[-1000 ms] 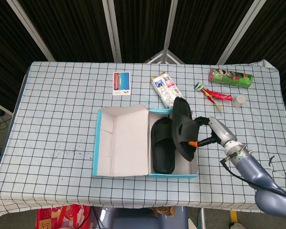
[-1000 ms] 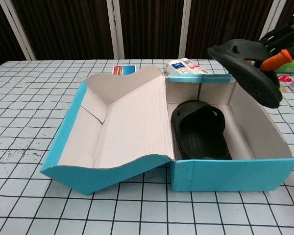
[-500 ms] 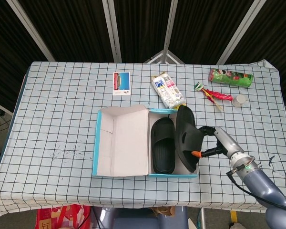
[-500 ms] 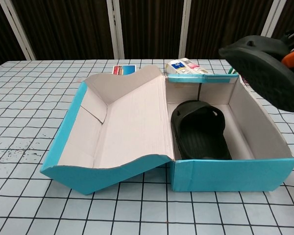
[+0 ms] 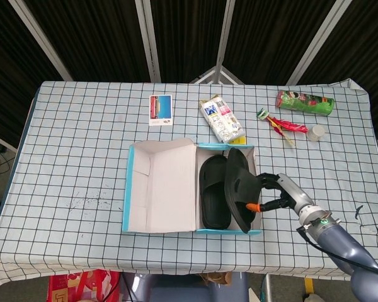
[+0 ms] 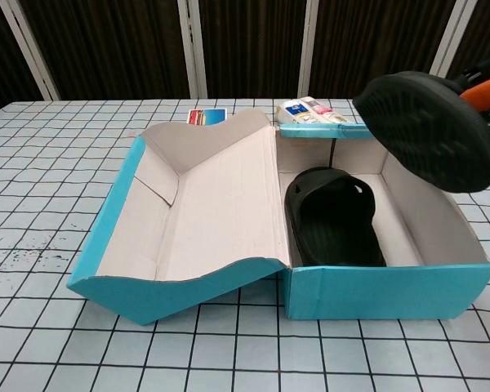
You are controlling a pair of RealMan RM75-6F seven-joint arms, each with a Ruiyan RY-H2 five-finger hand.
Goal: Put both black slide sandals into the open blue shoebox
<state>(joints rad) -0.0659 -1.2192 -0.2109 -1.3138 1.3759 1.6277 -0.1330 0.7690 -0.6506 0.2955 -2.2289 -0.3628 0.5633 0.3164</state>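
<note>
While black curtains back the grid-checked tablecloth [image 5: 82, 145], the blue shoebox [image 5: 195, 189] holds one black sandal [image 5: 214, 192], and the right hand [image 5: 274, 195] grips the second sandal [image 5: 238, 195], tilted above the box's right side.

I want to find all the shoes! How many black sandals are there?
2. One sandal lies flat inside the blue box. The other sandal is tilted over the box, held by the right hand.

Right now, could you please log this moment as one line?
right hand: holds second sandal over box | first sandal: in shoebox | left hand: unseen
</note>
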